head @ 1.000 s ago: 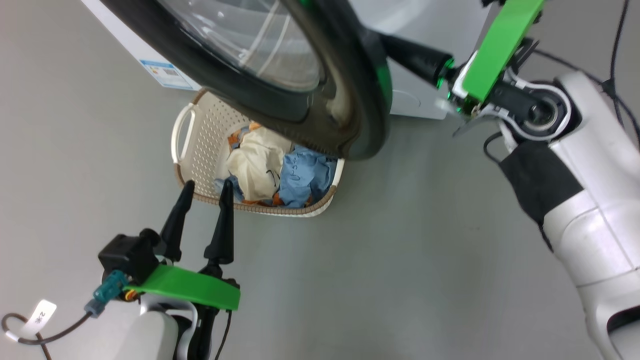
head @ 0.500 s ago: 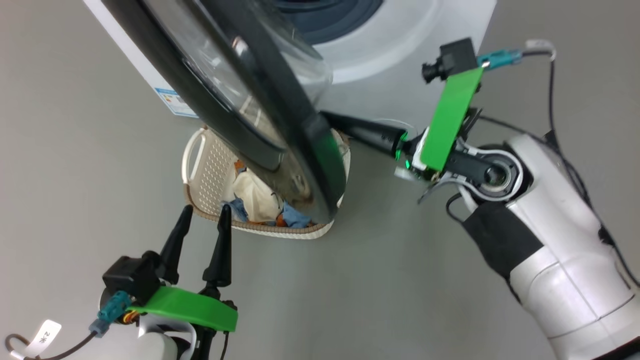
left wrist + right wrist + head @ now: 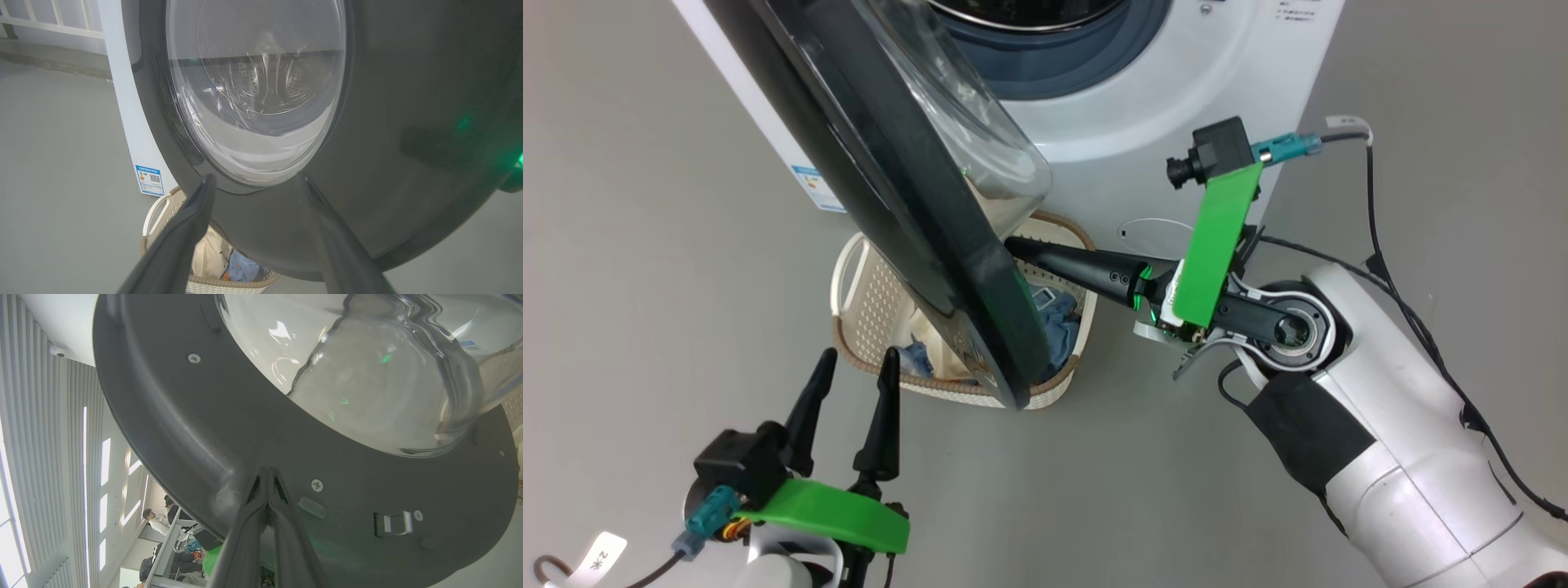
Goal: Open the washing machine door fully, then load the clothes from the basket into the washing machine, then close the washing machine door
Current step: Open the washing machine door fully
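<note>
Black-rimmed washing machine door (image 3: 915,253) has swung wider, edge-on above the basket (image 3: 870,298); my right claw (image 3: 267,475), pinched shut and empty, pushes its inner face. Left claw (image 3: 859,357) gapes empty. Loading comes soon.

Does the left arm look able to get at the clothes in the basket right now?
Probably not: the washing machine door hangs over the basket, covering most of the clothes.
</note>
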### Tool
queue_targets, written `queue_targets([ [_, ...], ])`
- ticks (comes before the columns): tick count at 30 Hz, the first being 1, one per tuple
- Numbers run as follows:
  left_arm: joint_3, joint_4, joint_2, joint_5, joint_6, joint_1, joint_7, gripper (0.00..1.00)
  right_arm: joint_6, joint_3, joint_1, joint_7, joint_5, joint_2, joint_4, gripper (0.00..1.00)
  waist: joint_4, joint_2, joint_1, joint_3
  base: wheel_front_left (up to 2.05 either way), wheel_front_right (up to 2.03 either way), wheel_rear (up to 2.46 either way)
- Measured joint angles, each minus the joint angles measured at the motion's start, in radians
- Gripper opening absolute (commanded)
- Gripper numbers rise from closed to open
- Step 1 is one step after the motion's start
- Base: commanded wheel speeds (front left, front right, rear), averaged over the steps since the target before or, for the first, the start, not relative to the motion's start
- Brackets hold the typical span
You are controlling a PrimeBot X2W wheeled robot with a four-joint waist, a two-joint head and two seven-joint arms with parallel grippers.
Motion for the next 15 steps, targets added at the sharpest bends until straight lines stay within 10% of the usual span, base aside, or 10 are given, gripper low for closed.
queue_targets([
  [2, 0.000, 0.004, 0.002, 0.000, 0.000, 0.000, 0.000, 1.00, 0.000, -0.002, 0.009, -0.014, -0.007, 0.001, 0.005, 0.06, -0.007, 0.0000, 0.0000, -0.006, 0.00, 0.00, 0.00],
  [4, 0.001, 0.007, 0.007, 0.000, 0.000, 0.000, 0.000, 1.00, 0.000, -0.006, 0.021, -0.035, -0.015, 0.000, 0.007, 0.50, -0.016, 0.0000, 0.0000, -0.012, 0.00, 0.00, 0.00],
  [5, 0.001, 0.009, 0.009, 0.000, 0.000, 0.000, 0.000, 1.00, 0.000, -0.006, 0.025, -0.043, -0.030, -0.002, 0.009, 0.92, -0.020, 0.0000, 0.0000, -0.015, 0.00, 0.00, 0.00],
  [6, 0.002, 0.011, 0.012, 0.000, 0.000, 0.000, 0.000, 1.00, 0.000, -0.009, 0.030, -0.050, -0.038, -0.005, 0.009, 1.00, -0.025, 0.0000, 0.0000, -0.019, 0.00, 0.00, 0.00],
  [15, 0.016, 0.028, 0.042, -0.001, 0.000, 0.025, 0.000, 1.00, 0.000, -0.021, 0.136, -0.135, -0.058, -0.051, 0.025, 1.00, -0.080, 0.0000, 0.0000, -0.060, 0.00, 0.00, 0.00],
])
